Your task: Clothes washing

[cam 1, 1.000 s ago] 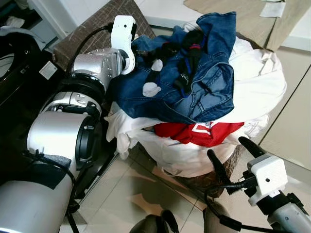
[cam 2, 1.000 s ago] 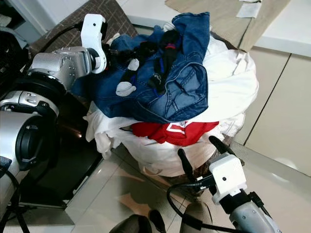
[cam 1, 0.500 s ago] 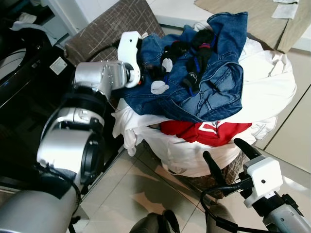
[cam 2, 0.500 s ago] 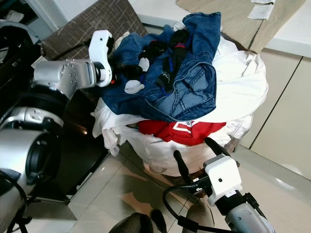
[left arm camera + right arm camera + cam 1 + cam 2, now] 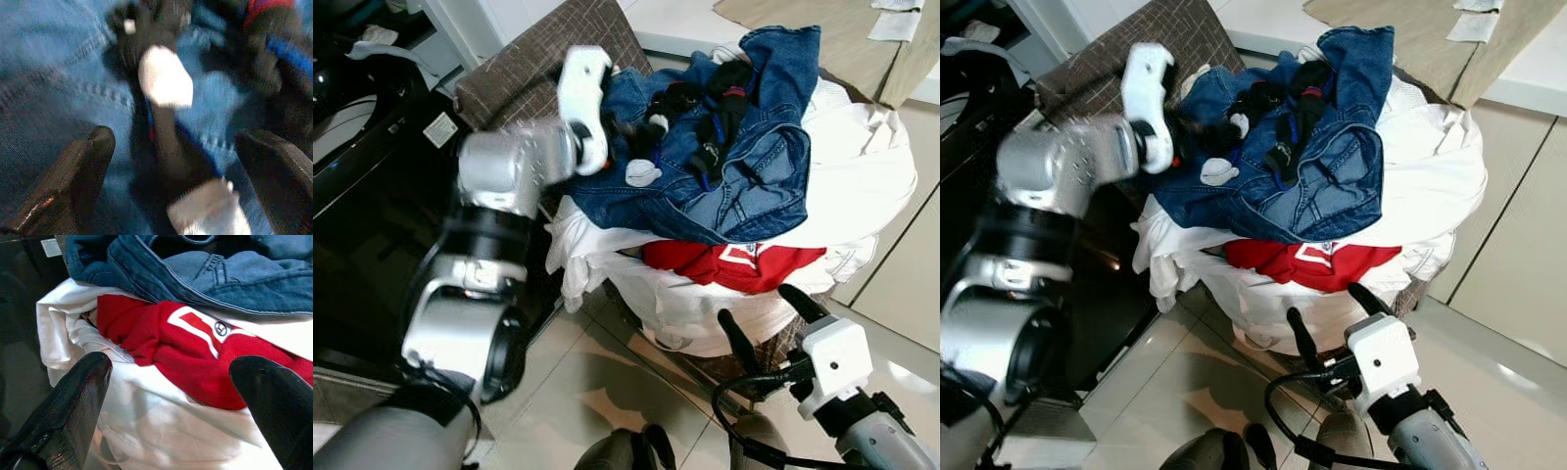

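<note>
While my left gripper [image 5: 166, 161] reached over the heap of clothes, its two black fingers [image 5: 78, 171] stood wide apart and held nothing; between them my wrist camera caught blurred blue denim, a black sock with a white toe [image 5: 164, 81] and a strip of red and blue trim. From my head I saw that same gripper [image 5: 617, 127] at the top of the overfull laundry basket [image 5: 783, 338], just above the denim jacket [image 5: 744, 176] where the dark socks [image 5: 715, 98] lay tangled with a small white piece [image 5: 643, 172].

Under the jacket sat a red garment [image 5: 724, 266] on white laundry [image 5: 862, 186]. Only my right wrist camera brought its print close: white block shapes and a small round emblem [image 5: 221, 328], too small for me to read. In that view a white label [image 5: 51, 246] showed on the black machine [image 5: 24, 293], its writing illegible; from my head the same label [image 5: 437, 129] was no clearer.

My right gripper [image 5: 773, 318] hung low before the basket's near side, fingers [image 5: 73, 401] spread wide and empty, pointing up at the red and white cloth without touching it. Beside the basket on my left stood the black machine [image 5: 362, 186], and a brown woven panel [image 5: 538, 69] leaned behind my left wrist. Pale tile floor [image 5: 607, 392] lay below.
</note>
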Robot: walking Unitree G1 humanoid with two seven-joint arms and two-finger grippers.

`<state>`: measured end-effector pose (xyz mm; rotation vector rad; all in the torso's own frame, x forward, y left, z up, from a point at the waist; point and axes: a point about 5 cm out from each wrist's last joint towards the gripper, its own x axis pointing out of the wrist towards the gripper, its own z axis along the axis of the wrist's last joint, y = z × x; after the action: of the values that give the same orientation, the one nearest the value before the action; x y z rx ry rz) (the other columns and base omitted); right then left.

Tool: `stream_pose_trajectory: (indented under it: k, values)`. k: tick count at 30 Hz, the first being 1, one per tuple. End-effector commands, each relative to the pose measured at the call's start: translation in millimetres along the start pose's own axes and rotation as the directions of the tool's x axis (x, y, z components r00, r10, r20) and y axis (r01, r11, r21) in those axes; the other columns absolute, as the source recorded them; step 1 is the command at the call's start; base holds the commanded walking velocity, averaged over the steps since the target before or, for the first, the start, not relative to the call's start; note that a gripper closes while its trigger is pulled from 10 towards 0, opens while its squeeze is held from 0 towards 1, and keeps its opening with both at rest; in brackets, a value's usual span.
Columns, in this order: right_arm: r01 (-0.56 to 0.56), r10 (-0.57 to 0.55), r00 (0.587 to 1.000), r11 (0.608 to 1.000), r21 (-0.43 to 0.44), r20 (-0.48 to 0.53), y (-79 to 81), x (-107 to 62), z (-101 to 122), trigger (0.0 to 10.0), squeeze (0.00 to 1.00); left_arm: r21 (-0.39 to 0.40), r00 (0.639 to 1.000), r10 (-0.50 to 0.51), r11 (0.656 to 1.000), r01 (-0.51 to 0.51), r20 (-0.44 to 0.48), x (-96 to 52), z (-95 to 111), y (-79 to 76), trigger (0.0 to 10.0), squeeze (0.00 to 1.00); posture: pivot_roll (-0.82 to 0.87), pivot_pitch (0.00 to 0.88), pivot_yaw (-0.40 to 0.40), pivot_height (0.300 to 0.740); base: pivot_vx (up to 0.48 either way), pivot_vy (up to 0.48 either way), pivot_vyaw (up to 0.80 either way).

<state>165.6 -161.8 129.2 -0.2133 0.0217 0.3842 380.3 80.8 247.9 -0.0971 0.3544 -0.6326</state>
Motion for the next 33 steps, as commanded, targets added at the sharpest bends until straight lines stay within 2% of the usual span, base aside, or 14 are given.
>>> stream_pose_trajectory:
  k: [1,5,7,8,11,12,13,14,15,19,21,22,28,33]
  values:
    - [-0.012,0.012,1.0,1.0,0.019,-0.009,5.2,1.1,-3.1,10.0,0.0,0.009,0.999,0.038,0.999,-0.038,-0.008,-3.0,-2.9,7.9,10.0,0.0,-0.4,0.118,0.291,0.723,0.0,0.0,0.0]
    - [-0.005,0.005,1.0,1.0,0.02,-0.005,5.1,3.1,-3.2,10.0,0.0,0.044,0.996,0.053,0.998,-0.05,-0.067,11.5,-28.5,9.1,10.0,0.0,-0.4,0.122,0.292,0.723,0.0,0.0,0.0]
    - [-0.005,0.006,1.0,1.0,0.019,-0.004,5.3,3.9,-3.1,10.0,0.0,0.048,0.995,0.057,0.997,-0.054,-0.079,13.6,-33.1,9.7,10.0,0.0,-0.4,0.124,0.293,0.723,0.0,0.0,0.0]
    - [-0.005,0.005,1.0,1.0,0.02,-0.002,6.3,5.1,-2.8,10.0,0.0,0.128,0.988,0.117,0.986,-0.104,-0.097,17.8,-45.1,15.1,10.0,0.0,-0.4,0.126,0.295,0.723,0.0,0.0,0.0]
    - [-0.001,0.001,1.0,1.0,0.019,0.0,6.6,5.9,-2.5,10.0,0.0,0.162,0.981,0.162,0.976,-0.143,-0.109,20.5,-53.4,21.3,10.0,0.0,-0.41,0.129,0.295,0.723,0.0,0.0,0.0]
    - [0.003,-0.003,1.0,1.0,0.019,-0.002,6.4,5.5,-3.0,10.0,0.0,0.172,0.982,0.161,0.975,-0.143,-0.1,21.8,-53.9,21.5,4.9,0.0,-0.41,0.129,0.295,0.723,0.0,0.0,0.0]
    - [0.006,-0.006,1.0,1.0,0.019,-0.003,6.3,5.2,-3.4,10.0,0.0,0.18,0.983,0.16,0.974,-0.141,-0.093,22.7,-54.0,21.4,4.9,0.0,-0.41,0.129,0.295,0.723,0.0,0.0,0.0]
    - [0.008,-0.008,1.0,1.0,0.019,-0.004,6.2,5.4,-3.7,10.0,0.0,0.227,0.983,0.168,0.963,-0.148,-0.07,23.9,-52.4,21.9,0.0,0.42,-0.41,0.13,0.295,0.723,0.0,0.0,0.0]
    - [0.01,-0.009,1.0,1.0,0.018,-0.005,6.1,5.5,-3.8,10.0,0.0,0.24,0.984,0.167,0.959,-0.148,-0.06,24.8,-52.1,22.0,0.0,0.45,-0.41,0.13,0.295,0.723,0.0,0.0,0.0]
    - [0.012,-0.012,1.0,1.0,0.017,-0.004,5.6,6.7,-3.6,10.0,0.0,0.297,0.978,0.21,0.934,-0.199,-0.006,25.4,-47.7,27.0,0.0,0.43,-0.41,0.131,0.293,0.723,0.0,0.0,0.0]
    - [0.015,-0.015,1.0,1.0,0.017,-0.004,5.2,7.1,-3.7,10.0,0.0,0.262,0.979,0.201,0.945,-0.197,0.011,25.4,-45.8,27.6,0.0,0.41,-0.41,0.13,0.293,0.723,0.0,0.0,0.0]
    - [0.021,-0.021,1.0,1.0,0.017,-0.006,3.7,8.4,-4.8,10.0,0.0,0.188,0.98,0.187,0.962,-0.195,0.062,24.9,-39.2,28.8,0.0,0.0,-0.41,0.127,0.292,0.723,0.0,0.0,0.0]
    - [0.028,-0.028,1.0,0.999,0.021,-0.009,2.5,11.4,-7.0,10.0,0.0,0.139,0.974,0.165,0.972,-0.187,0.154,23.5,-31.8,30.0,0.0,0.0,-0.4,0.125,0.285,0.723,0.0,0.0,0.0]
    - [0.029,-0.028,0.999,0.999,0.03,-0.017,2.5,12.9,-9.5,10.0,0.0,0.129,0.972,0.177,0.972,-0.198,0.157,22.4,-38.8,34.3,0.0,0.0,-0.4,0.123,0.277,0.723,0.0,0.0,0.0]
